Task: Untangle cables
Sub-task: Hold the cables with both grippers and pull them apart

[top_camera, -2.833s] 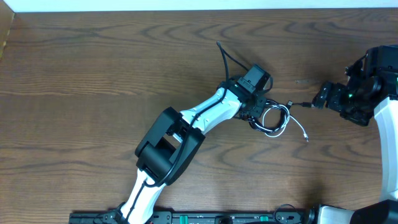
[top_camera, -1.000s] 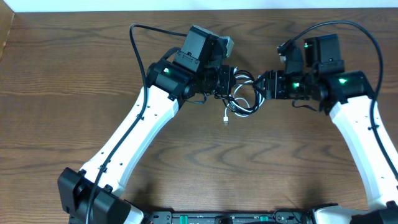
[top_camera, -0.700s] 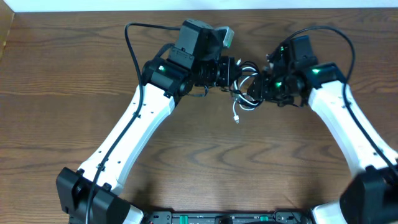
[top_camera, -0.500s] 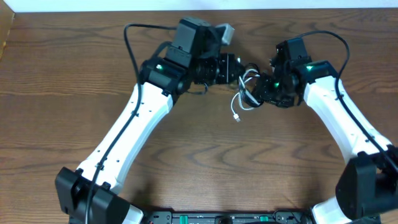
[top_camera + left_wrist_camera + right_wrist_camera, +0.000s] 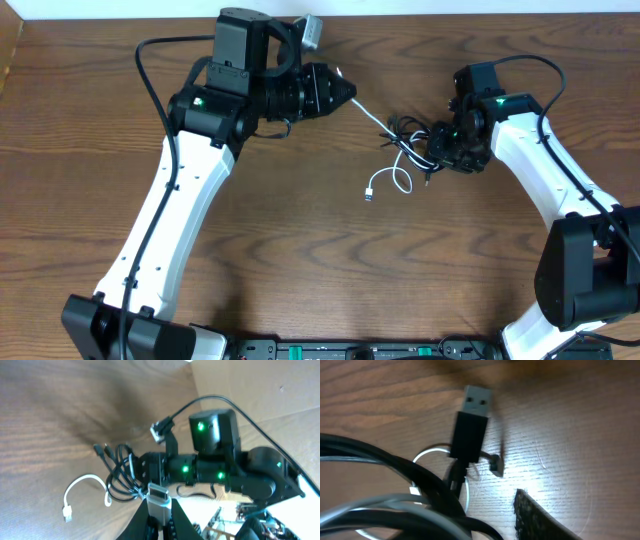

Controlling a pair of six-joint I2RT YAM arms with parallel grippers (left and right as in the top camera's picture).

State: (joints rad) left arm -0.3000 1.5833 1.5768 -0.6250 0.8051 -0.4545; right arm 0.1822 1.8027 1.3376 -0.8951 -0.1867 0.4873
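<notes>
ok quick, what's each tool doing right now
left tool: closed on the plug end of the white cable
right tool: at a black cable, grip cannot be told

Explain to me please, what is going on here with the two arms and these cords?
Two robot arms are working on a tangle of thin cables at a wooden table. The left fingers are shut on the plug of the white cable, which runs from there into the tangle. The right fingers are at a coiled black cable; whether they grip it is not clear. The white cable's other end curls free beside the tangle. The cables are not yet apart.
</notes>
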